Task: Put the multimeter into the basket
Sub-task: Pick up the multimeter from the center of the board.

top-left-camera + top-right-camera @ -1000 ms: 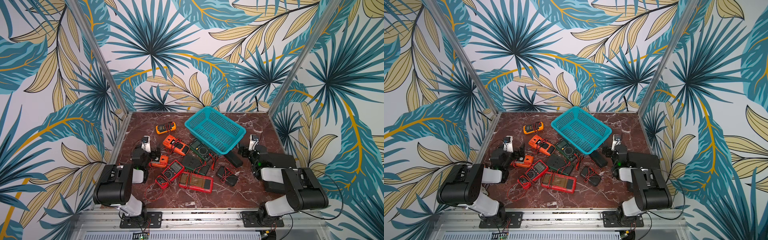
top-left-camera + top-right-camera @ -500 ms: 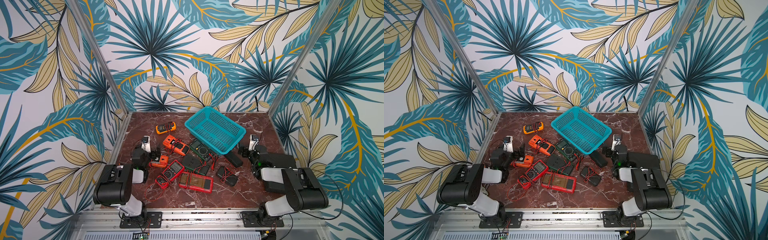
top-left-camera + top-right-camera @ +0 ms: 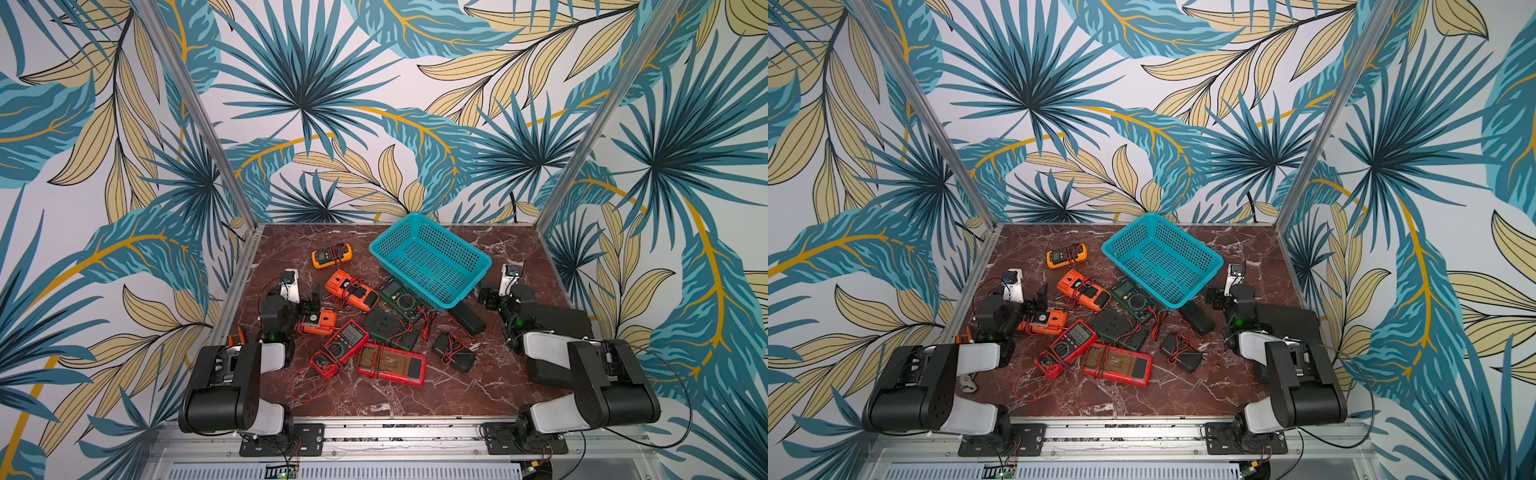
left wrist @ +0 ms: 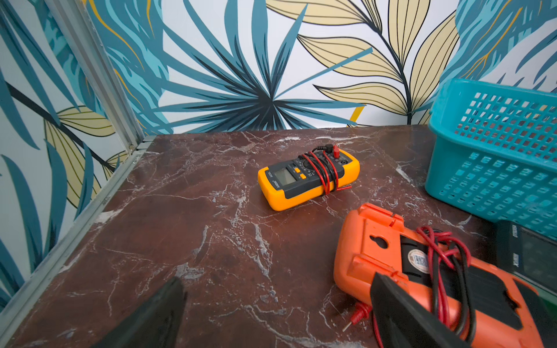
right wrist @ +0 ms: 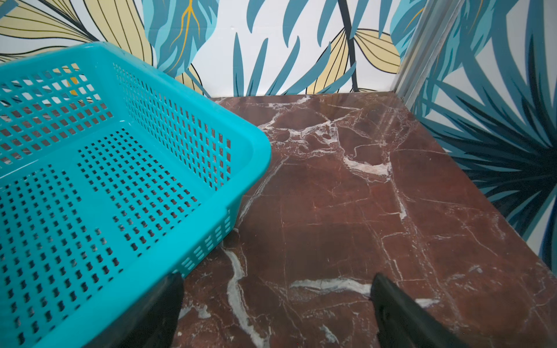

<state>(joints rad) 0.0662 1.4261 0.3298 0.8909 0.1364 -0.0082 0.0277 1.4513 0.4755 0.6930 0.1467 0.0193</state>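
Left gripper [image 4: 277,278] hangs low over the marble table [image 3: 415,395], jaws spread to the full and holding nothing, just beside a face-down orange meter [image 4: 422,271] bound in red and black leads [image 4: 437,250]. Farther back a yellow meter [image 4: 307,177] lies alone, face up, its own leads wound tight round it. Toward the middle, more meters crowd in a heap. Among them are a red meter [image 3: 340,347], trailing loose leads across the stone, and a green meter [image 3: 401,300], partly under the near edge of the basket [image 3: 430,259]. The basket, empty, sits toward the back of the table, right of centre. It appears to be propped on that green meter and a black unit [image 3: 467,320] rather than lying flat. No meter is in it yet. At right, the right gripper [image 5: 277,277] hangs beside the basket's corner, likewise wide open and empty.

The hazards look plain enough. Any meter pulled from the heap may drag a neighbour by crossed leads, or snag a trailing probe on the basket's mesh. A grip across a broad, smooth case could slip on the lift. A meter dropped on the propped side might rock or shove the basket, the more so if the green meter beneath it is taken first.
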